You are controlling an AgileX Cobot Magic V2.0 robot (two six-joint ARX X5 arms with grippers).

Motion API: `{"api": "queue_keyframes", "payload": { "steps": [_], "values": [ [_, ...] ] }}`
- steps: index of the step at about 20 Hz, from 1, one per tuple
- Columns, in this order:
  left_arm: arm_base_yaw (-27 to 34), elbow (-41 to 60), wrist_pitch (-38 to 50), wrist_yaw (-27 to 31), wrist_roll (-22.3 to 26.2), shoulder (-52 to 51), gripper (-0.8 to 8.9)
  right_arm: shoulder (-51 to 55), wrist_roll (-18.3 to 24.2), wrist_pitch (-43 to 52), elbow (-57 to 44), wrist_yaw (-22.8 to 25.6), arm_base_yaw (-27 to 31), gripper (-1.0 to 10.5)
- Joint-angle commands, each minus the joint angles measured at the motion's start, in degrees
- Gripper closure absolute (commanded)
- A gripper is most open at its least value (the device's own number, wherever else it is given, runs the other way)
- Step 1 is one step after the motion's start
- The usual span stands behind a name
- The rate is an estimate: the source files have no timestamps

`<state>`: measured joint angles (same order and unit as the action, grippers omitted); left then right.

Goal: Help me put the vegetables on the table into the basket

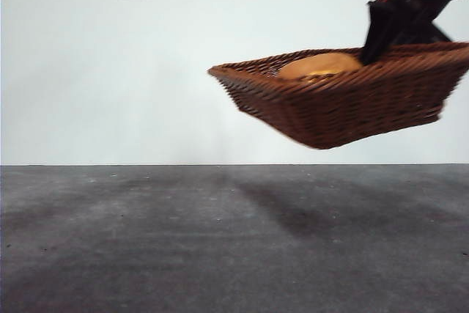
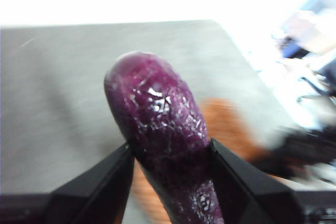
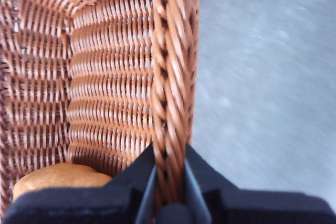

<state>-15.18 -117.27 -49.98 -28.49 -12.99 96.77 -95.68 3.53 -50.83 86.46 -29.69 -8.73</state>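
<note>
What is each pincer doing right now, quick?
Left pincer: shut on the eggplant, held above the table.
Right pincer: shut on the rim of the basket, lifted clear of the table.

basket (image 1: 344, 100) cut off at right frame edge; potato (image 1: 319, 66) mostly hidden behind rim; eggplant (image 2: 163, 135) stem end out of frame.

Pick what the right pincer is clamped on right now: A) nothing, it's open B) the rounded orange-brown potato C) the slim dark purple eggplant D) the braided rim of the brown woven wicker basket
D: in the right wrist view the right pincer has its jaws shut on the braided rim of the brown woven wicker basket, which hangs above the dark grey table; the slim dark purple eggplant sits in the left pincer.
</note>
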Motion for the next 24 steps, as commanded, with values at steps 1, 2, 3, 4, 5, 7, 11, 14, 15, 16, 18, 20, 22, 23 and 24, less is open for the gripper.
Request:
{"api": "queue_keyframes", "payload": {
  "steps": [1,2,3,4,5,7,11,14,15,16,18,20,22,23,24],
  "values": [
    [-4.59,0.42,-0.24,-0.44,1.31,-2.82,8.22,-0.11,-4.31,2.32,-0.31,-0.92,-2.82,9.6],
    [-7.37,0.9,-0.13,-0.09,0.94,-3.13,8.22,-0.11,-5.7,3.8,-0.31,-0.92,-3.98,9.6],
    [-10.51,2.23,0.0,1.55,0.77,-3.13,8.22,-0.11,-6.64,4.37,-0.31,-0.94,-4.81,9.6],
    [-13.75,5.18,1.73,3.26,0.39,-3.1,8.22,-0.11,-6.78,4.15,-0.31,-0.92,-5.51,9.6],
    [-16.44,9.22,5.6,4.52,-1.86,-3.13,8.22,-0.11,-6.75,3.63,-0.31,-0.9,-5.97,9.6],
    [-18.62,17.53,14.78,4.74,-7.61,-3.13,8.22,-0.11,-6.62,2.27,-0.31,-0.94,-5.99,9.6],
    [-18.69,27.82,24.5,9.07,-14.62,-2.91,8.22,-0.07,-5.35,0.33,-0.31,-0.94,-5.99,9.6],
    [-18.01,28.92,26.95,9.01,-17.75,-1.05,8.22,-0.07,-5.42,1.31,-0.31,-0.85,-8.57,9.6],
    [-18.01,28.94,26.97,9.01,-19.39,-0.37,8.22,-0.07,-5.44,1.77,-0.31,-0.57,-9.55,9.6],
    [-18.08,28.92,26.82,8.94,-20.26,0.39,8.22,-0.07,-5.53,2.16,-0.31,0.26,-10.67,9.6],
    [-18.99,28.94,25.11,9.09,-20.44,1.88,8.22,-0.07,-6.38,3.23,-0.31,2.21,-11.63,9.6],
    [-19.52,28.94,22.43,11.82,-20.48,2.91,8.22,-0.07,-6.58,3.87,-0.31,2.19,-11.61,9.6],
    [-19.76,28.92,21.66,12.33,-20.46,3.5,8.22,-0.07,-7.04,4.57,-0.31,2.25,-11.39,9.6],
    [-19.78,28.92,21.99,13.2,-20.48,3.5,8.21,-0.07,-6.95,4.48,-0.31,2.25,-11.39,9.6],
    [-19.78,28.92,21.97,13.55,-20.52,3.5,8.13,-0.07,-6.95,4.52,-0.31,2.25,-11.41,9.6]
  ]
}}
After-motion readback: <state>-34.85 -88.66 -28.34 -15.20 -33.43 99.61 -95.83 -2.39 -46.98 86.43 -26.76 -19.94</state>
